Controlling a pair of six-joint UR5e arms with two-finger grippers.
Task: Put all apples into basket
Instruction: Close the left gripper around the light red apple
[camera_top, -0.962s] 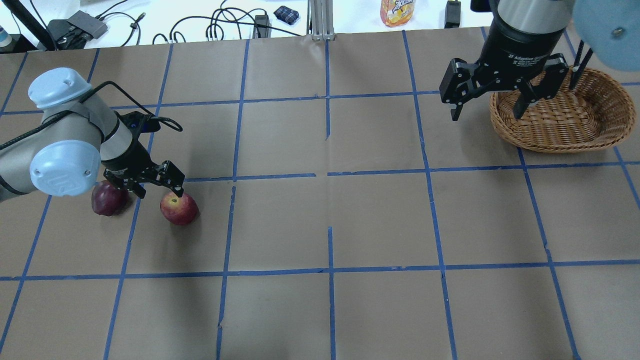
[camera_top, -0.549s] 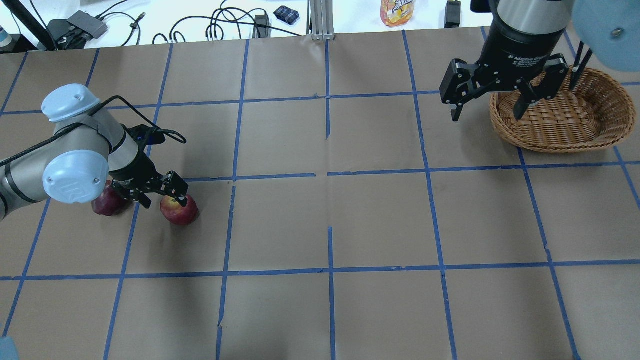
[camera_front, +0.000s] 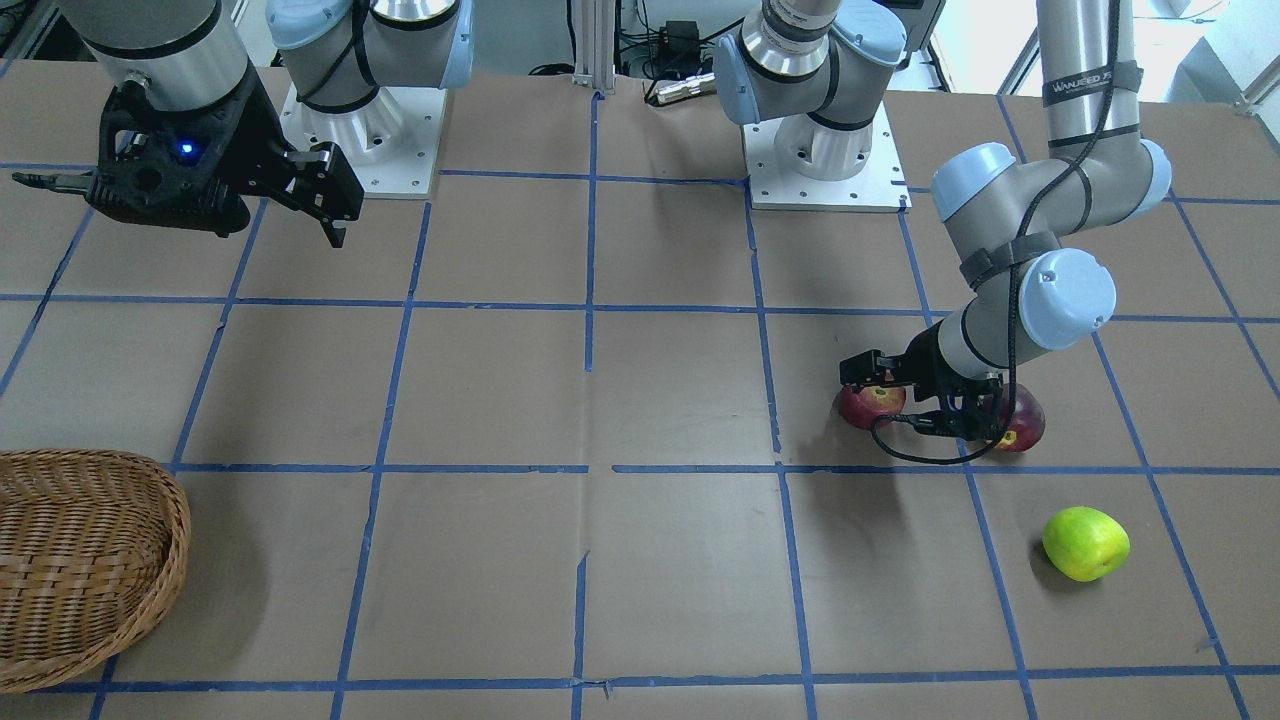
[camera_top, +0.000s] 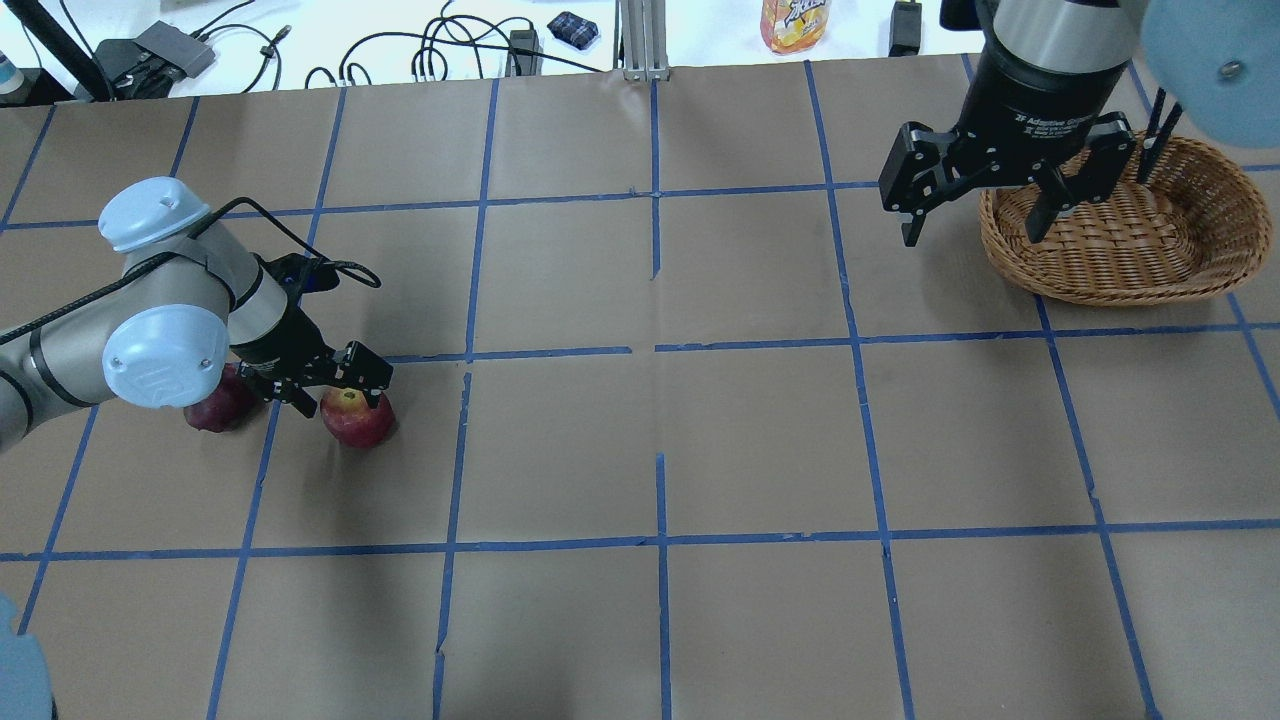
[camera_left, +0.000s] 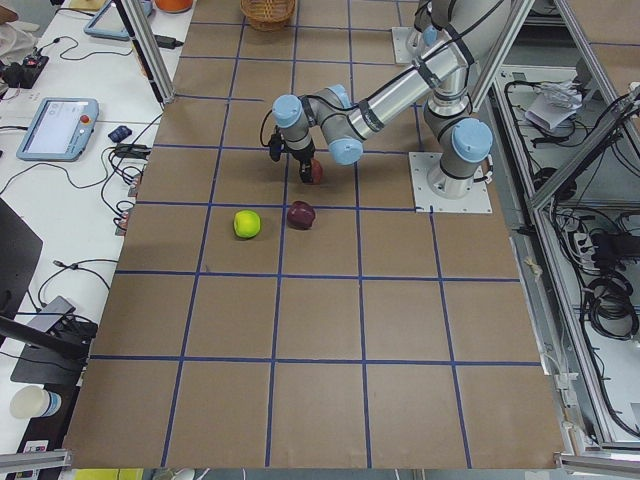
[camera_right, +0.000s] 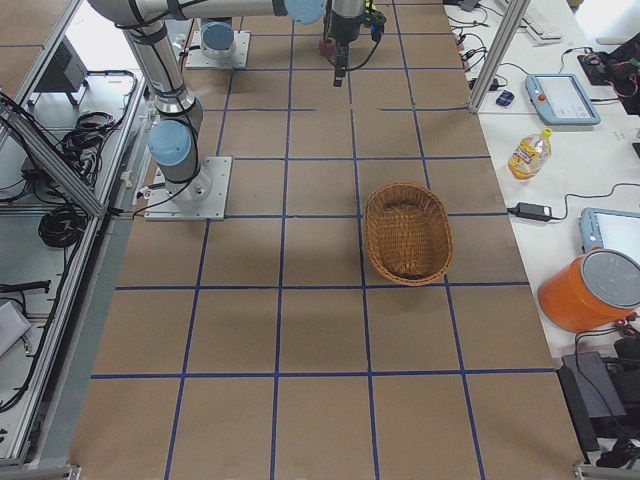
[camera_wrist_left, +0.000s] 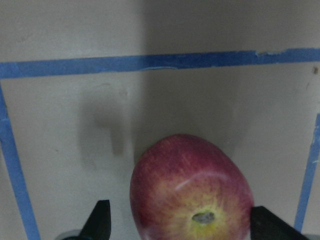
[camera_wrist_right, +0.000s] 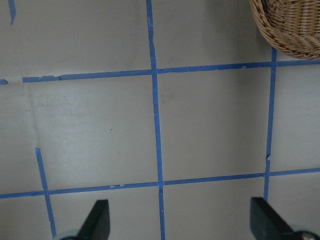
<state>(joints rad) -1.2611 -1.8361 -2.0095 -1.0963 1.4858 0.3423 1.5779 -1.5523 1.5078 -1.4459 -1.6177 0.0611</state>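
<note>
Overhead exterior view, stock as follows.

- **My left end effector** (camera_top: 340, 397): jaws spread wide and lowered over the red apple (camera_top: 358, 424), one finger on each side of it. The apple's stem dimple faces up.
- **Maroon apple** (camera_top: 208, 410): on the bench (camera_top: 760, 440) just beside the red one, partly hidden under my left wrist.
- **Green apple** (camera_front: 1086, 543): on the bench near those two.
- **My right end effector** (camera_top: 975, 232): jaws wide, holding nothing, raised high above the bench.
- **Basket** (camera_top: 1200, 275): off to one side below my right end effector, well apart from all three apples.
</note>
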